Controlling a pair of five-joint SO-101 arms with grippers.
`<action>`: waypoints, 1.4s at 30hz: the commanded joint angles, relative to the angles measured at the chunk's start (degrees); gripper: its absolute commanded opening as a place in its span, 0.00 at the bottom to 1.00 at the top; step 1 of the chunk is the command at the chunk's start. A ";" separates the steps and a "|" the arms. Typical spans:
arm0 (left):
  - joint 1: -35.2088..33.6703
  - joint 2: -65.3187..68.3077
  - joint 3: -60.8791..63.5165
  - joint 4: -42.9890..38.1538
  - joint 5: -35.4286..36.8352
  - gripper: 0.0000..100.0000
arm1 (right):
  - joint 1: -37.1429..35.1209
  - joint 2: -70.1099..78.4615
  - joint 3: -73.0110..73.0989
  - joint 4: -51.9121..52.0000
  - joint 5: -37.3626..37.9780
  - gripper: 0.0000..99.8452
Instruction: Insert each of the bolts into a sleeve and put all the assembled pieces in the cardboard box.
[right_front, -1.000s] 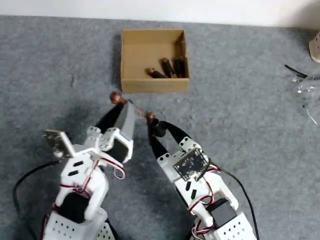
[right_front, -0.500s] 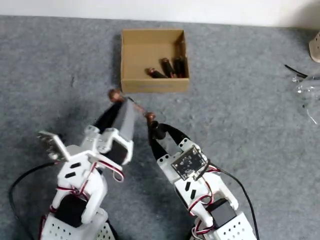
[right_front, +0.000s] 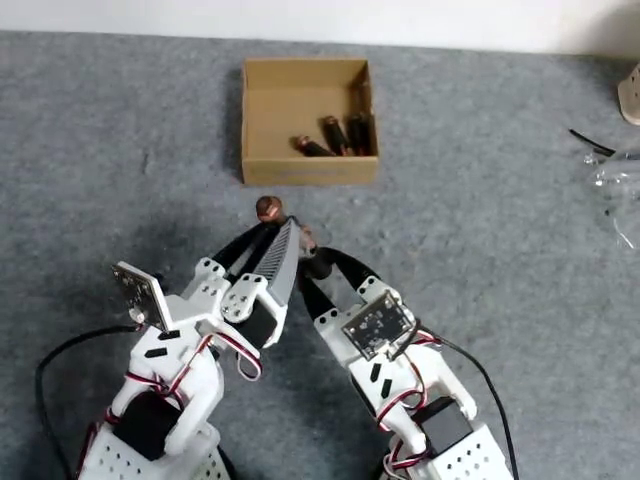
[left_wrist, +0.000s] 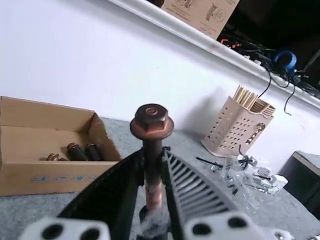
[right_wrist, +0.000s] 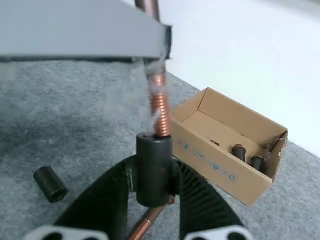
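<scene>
My left gripper (right_front: 272, 225) (left_wrist: 152, 162) is shut on a copper bolt (right_front: 268, 209) (left_wrist: 151, 125), held upright with its hex head on top. My right gripper (right_front: 318, 264) (right_wrist: 154, 175) is shut on a black sleeve (right_wrist: 154, 167) (right_front: 318, 262), also upright. The bolt's threaded tip (right_wrist: 160, 112) sits in the sleeve's top opening. The cardboard box (right_front: 305, 170) (left_wrist: 45, 175) (right_wrist: 210, 160) lies just beyond both grippers and holds a few assembled pieces (right_front: 335, 138) (left_wrist: 77, 150).
A loose black sleeve (right_wrist: 50, 184) lies on the grey carpet beside my right gripper, and another copper bolt (right_wrist: 145, 225) lies under it. A beige holder (left_wrist: 243, 127) and clear clutter (right_front: 610, 175) stand far off at the right.
My left gripper has swung right with the bolt, from near the box's left front corner to over the sleeve. The right arm has barely moved.
</scene>
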 joint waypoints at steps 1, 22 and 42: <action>1.01 -0.57 -3.74 1.67 -0.35 0.01 | -0.40 -0.48 6.73 -0.13 0.79 0.00; 1.10 -0.48 -1.27 8.79 -0.35 0.01 | -0.31 -0.57 6.99 -0.13 0.88 0.00; 0.92 -0.57 2.51 8.97 -0.44 0.03 | -0.22 -0.57 6.99 -0.13 3.25 0.00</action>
